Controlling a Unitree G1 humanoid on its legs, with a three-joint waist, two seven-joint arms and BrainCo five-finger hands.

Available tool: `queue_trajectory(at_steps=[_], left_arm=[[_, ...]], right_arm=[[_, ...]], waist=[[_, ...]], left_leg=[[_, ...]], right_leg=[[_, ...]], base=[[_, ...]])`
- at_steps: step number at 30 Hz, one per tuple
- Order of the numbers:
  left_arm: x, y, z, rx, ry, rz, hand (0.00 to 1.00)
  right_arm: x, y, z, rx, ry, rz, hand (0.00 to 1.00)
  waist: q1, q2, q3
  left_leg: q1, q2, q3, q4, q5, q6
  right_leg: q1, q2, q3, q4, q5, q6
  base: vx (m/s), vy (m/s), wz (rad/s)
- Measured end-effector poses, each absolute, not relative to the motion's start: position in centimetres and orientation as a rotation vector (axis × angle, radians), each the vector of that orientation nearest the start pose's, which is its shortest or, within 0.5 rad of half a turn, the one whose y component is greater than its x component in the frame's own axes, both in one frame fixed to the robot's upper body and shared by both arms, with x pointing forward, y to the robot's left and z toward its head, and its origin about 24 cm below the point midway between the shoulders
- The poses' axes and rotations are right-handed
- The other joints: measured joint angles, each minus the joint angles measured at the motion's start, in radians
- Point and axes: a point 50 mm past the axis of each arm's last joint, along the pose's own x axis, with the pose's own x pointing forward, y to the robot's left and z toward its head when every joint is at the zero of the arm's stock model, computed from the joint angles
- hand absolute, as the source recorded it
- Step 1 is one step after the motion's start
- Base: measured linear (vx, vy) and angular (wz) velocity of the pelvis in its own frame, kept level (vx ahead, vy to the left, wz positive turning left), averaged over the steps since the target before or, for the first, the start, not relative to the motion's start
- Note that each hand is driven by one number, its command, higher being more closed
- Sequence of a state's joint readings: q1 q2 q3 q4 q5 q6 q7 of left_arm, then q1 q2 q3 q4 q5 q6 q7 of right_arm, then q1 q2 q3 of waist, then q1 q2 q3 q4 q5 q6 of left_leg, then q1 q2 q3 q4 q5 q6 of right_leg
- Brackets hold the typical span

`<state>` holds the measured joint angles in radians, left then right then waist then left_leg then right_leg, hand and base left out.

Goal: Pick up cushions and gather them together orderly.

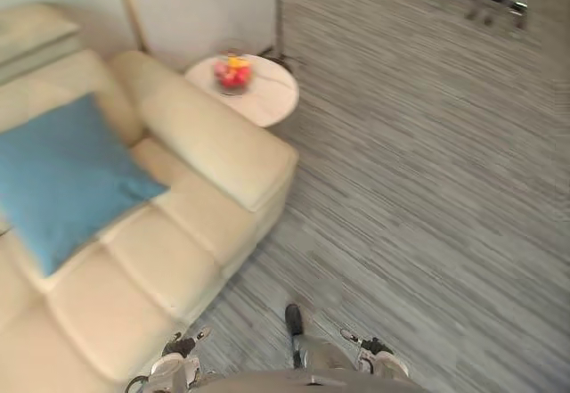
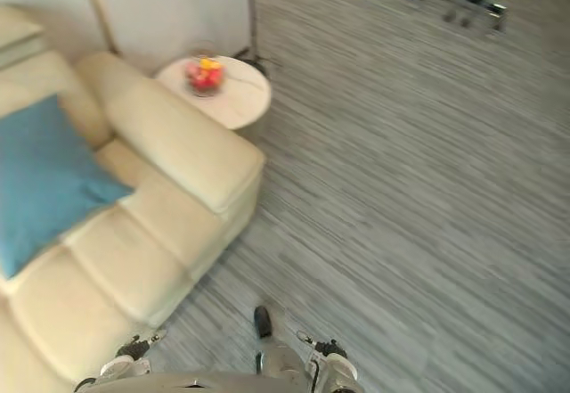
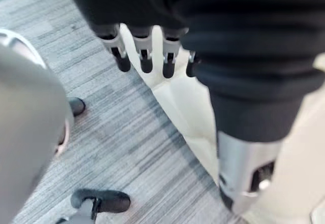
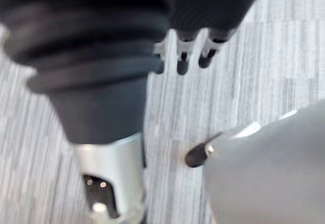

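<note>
My left hand [image 3: 144, 56] and right hand [image 4: 183, 62] hang empty, fingers straight; the blue cushion [image 1: 67, 175] looks soft, light: I'd pinch its corner.

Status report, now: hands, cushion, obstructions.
Left hand open, empty, by sofa edge. Right hand open, empty, over carpet. Blue cushion lies on sofa, untouched. Round side table beyond sofa arm.
</note>
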<state>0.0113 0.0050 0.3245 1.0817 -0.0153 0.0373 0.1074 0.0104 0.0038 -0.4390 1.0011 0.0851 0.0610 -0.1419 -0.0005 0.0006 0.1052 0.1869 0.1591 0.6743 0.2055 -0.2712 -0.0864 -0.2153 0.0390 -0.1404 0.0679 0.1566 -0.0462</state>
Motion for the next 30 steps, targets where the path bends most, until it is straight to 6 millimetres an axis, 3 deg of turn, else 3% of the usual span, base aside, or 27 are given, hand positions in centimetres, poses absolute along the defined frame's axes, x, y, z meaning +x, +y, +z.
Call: queue_trajectory(at_steps=[1,2,3,5,7,9,10,12,13,16,17,19,20,21,22,24,25,28,30], left_arm=[[10.2,18.9,-16.3,-0.141,1.136,0.401,0.0],[10.4,18.6,-16.3,-0.147,1.133,0.396,0.0],[10.7,18.4,-16.3,-0.143,1.127,0.382,0.0],[10.8,18.1,-16.3,-0.126,1.131,0.355,0.0],[10.8,17.9,-16.3,-0.12,1.137,0.344,0.0],[10.7,17.6,-16.4,-0.129,1.139,0.343,0.0],[10.6,17.8,-16.4,-0.151,1.137,0.366,0.0],[10.7,17.9,-16.3,-0.168,1.128,0.388,0.0],[10.8,18.0,-16.2,-0.168,1.119,0.39,0.0],[10.9,18.2,-16.1,-0.17,1.101,0.399,0.0],[11.0,18.1,-16.0,-0.179,1.092,0.404,0.0],[11.3,18.1,-15.8,-0.177,1.075,0.415,0.0],[11.3,18.2,-15.8,-0.177,1.075,0.417,0.0],[11.2,18.2,-15.9,-0.185,1.076,0.432,0.0],[11.1,18.0,-15.9,-0.19,1.077,0.435,0.0],[11.2,18.3,-15.8,-0.181,1.069,0.438,0.0],[10.9,18.8,-15.9,-0.164,1.075,0.445,0.0],[11.3,19.4,-15.8,-0.135,1.07,0.435,0.0],[11.8,19.0,-15.7,-0.13,1.067,0.412,0.0]], right_arm=[[11.3,-21.0,-15.5,0.225,1.06,-0.56,0.0],[11.5,-21.2,-15.4,0.225,1.053,-0.564,0.0],[11.8,-21.7,-15.2,0.21,1.041,-0.568,0.0],[11.6,-21.9,-15.2,0.203,1.049,-0.571,0.0],[11.6,-22.1,-15.3,0.207,1.05,-0.582,0.0],[11.5,-22.1,-15.3,0.211,1.058,-0.585,0.0],[11.4,-21.8,-15.5,0.216,1.064,-0.58,0.0],[11.3,-21.8,-15.4,0.212,1.063,-0.584,0.0],[11.2,-21.8,-15.5,0.204,1.068,-0.586,0.0],[11.3,-21.8,-15.4,0.197,1.062,-0.581,0.0],[11.5,-21.8,-15.3,0.197,1.055,-0.58,0.0],[11.4,-21.7,-15.3,0.193,1.059,-0.575,0.0],[11.5,-21.7,-15.3,0.184,1.057,-0.565,0.0],[11.8,-21.5,-15.2,0.166,1.047,-0.542,0.0],[11.9,-21.5,-15.1,0.161,1.045,-0.538,0.0],[12.2,-21.2,-15.1,0.15,1.043,-0.516,0.0],[11.7,-20.6,-15.4,0.161,1.057,-0.509,0.0],[11.0,-19.6,-15.7,0.186,1.079,-0.502,0.0],[10.7,-19.7,-15.8,0.19,1.085,-0.508,0.0]], waist=[[-0.005,0.01,0.004],[-0.012,0.023,0.002],[-0.012,0.035,0.007],[-0.013,0.056,0.016],[-0.016,0.053,0.019],[-0.017,0.051,0.022],[-0.015,0.042,0.032],[-0.008,0.047,0.043],[-0.004,0.048,0.047],[0.008,0.045,0.048],[0.014,0.045,0.05],[0.028,0.038,0.052],[0.026,0.038,0.053],[0.031,0.035,0.051],[0.036,0.036,0.05],[0.041,0.037,0.046],[0.034,0.019,0.031],[0.03,-0.026,0.003],[0.029,-0.025,0.002]], left_leg=[[0.01,0.008,0.01,0.011,0.01,0.013],[0.022,0.006,0.019,0.005,0.018,0.014],[0.046,0.004,0.03,-0.018,0.031,0.001],[0.074,-0.004,0.038,-0.035,0.054,-0.013],[0.08,-0.008,0.036,-0.003,0.11,-0.026],[0.058,0.035,0.033,0.144,0.123,-0.038],[-0.005,0.117,-0.021,0.398,0.149,0.015],[-0.082,0.187,-0.09,0.619,0.114,0.067],[-0.15,0.202,-0.16,0.718,0.086,0.069],[-0.299,0.155,-0.308,0.72,0.028,0.027],[-0.322,0.139,-0.336,0.682,0.021,0.034],[-0.346,0.043,-0.473,0.456,0.01,0.025],[-0.35,0.019,-0.522,0.419,0.004,0.012],[-0.351,-0.058,-0.688,0.321,0.0,0.001],[-0.341,-0.078,-0.754,0.264,0.011,0.018],[-0.289,-0.064,-0.699,0.19,0.027,0.009],[-0.279,-0.07,-0.645,0.175,0.017,0.024],[-0.236,-0.085,-0.564,0.148,0.003,0.046],[-0.209,-0.099,-0.537,0.128,0.004,0.047]], right_leg=[[0.008,0.001,-0.099,-0.002,-0.009,-0.034],[0.016,-0.008,-0.188,-0.002,-0.07,-0.068],[0.026,-0.022,-0.264,0.02,-0.117,-0.06],[0.034,-0.001,-0.231,0.015,-0.095,-0.054],[0.039,0.004,-0.195,0.019,-0.103,-0.048],[0.057,0.006,-0.166,0.04,-0.128,-0.051],[0.1,0.014,-0.131,0.042,-0.15,-0.058],[0.134,0.031,-0.098,0.052,-0.185,-0.068],[0.155,0.038,-0.065,0.068,-0.21,-0.068],[0.162,0.046,0.039,0.096,-0.251,-0.059],[0.166,0.046,0.066,0.099,-0.258,-0.048],[0.16,0.048,0.182,0.135,-0.275,-0.02],[0.158,0.048,0.201,0.142,-0.279,-0.016],[0.131,0.049,0.269,0.181,-0.297,0.005],[0.107,0.056,0.31,0.221,-0.31,0.02],[0.076,0.079,0.389,0.311,-0.353,0.05],[0.074,0.062,0.417,0.316,-0.354,0.057],[0.084,0.034,0.459,0.271,-0.333,0.089],[0.105,0.024,0.466,0.226,-0.309,0.105]], base=[[0.14,-0.193,-1.18],[0.12,-0.144,-0.88],[0.14,-0.109,-0.8],[0.13,-0.038,-0.77],[0.15,-0.057,-0.57],[0.15,-0.044,-0.45],[0.18,-0.049,-0.46],[0.15,-0.01,-0.65],[0.12,0.04,-0.77],[0.14,0.078,-0.98],[0.2,0.14,-1.18],[0.16,0.168,-1.35],[0.18,0.275,-1.68],[0.18,0.316,-1.65],[0.18,0.333,-1.74],[0.12,0.264,-1.63],[0.11,0.224,-1.42],[0.2,0.3,-0.79],[0.14,0.165,-0.46]])
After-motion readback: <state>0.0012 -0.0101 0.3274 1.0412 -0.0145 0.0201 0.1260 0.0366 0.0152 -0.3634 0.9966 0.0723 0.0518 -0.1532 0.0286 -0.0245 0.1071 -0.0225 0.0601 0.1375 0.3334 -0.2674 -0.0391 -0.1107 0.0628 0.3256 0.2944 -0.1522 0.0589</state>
